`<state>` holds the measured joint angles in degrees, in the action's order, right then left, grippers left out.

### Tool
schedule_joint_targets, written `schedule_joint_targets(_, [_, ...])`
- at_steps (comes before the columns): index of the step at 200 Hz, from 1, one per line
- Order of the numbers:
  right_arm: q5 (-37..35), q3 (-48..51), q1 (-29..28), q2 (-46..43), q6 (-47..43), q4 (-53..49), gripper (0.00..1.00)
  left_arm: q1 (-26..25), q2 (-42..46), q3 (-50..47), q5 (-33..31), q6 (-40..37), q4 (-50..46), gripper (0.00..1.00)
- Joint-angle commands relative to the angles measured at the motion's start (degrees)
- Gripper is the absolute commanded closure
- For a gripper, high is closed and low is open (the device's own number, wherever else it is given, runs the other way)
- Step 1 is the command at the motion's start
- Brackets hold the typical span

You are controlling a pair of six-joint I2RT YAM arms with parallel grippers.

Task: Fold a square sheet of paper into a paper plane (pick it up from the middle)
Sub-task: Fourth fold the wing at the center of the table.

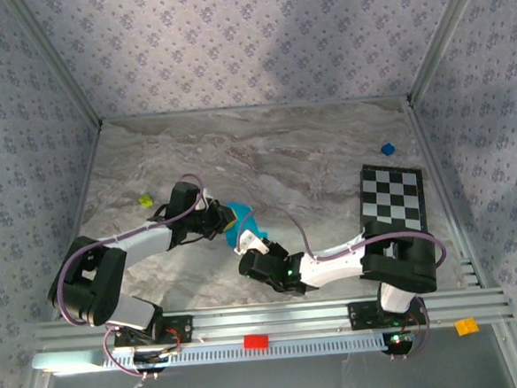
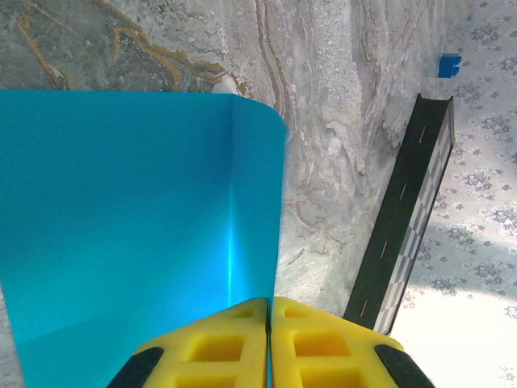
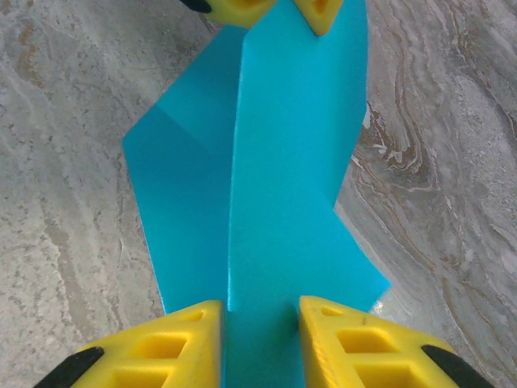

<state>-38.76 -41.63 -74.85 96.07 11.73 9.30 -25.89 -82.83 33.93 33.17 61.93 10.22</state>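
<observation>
The square sheet of paper [image 1: 241, 224] is bright cyan-blue, creased and held up off the marble table [image 1: 282, 148] between the two arms. My left gripper [image 1: 223, 218] is shut on one edge of it. In the left wrist view the yellow pads [image 2: 218, 347] meet at the left gripper's tips [image 2: 268, 303], and the paper [image 2: 137, 210] spreads out with a vertical crease. My right gripper [image 3: 260, 303] stands open with a folded band of the paper [image 3: 283, 162] running between its fingers. The left gripper's yellow fingertips [image 3: 319, 16] show at the top of the right wrist view.
A black-and-white checkered board [image 1: 392, 200] lies at the right, seen edge-on as the board [image 2: 404, 218] in the left wrist view. A tiny blue cube [image 1: 387, 149] sits behind it. A small yellow-green piece [image 1: 145, 201] lies at the left. Metal frame rails border the table.
</observation>
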Motion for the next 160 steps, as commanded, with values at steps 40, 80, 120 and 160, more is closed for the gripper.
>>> schedule_joint_targets(40, [-1.3,-0.2,0.3,1.0,3.2,1.0,0.72,-0.3,0.3,0.9,-0.5,-0.8,-0.9,0.96])
schedule_joint_targets(80, [-0.8,0.9,0.5,0.2,3.5,2.7,0.8,-0.3,0.4,1.0,-0.4,-0.8,-1.1,0.97])
schedule_joint_targets(120, [-0.9,0.9,0.8,0.5,4.6,2.3,0.79,-0.2,0.4,1.1,-0.4,-0.9,-1.4,0.97])
schedule_joint_targets(160, [-0.4,0.9,1.1,1.0,5.4,1.9,0.78,-0.2,0.3,1.2,-0.3,-0.8,-1.4,0.99])
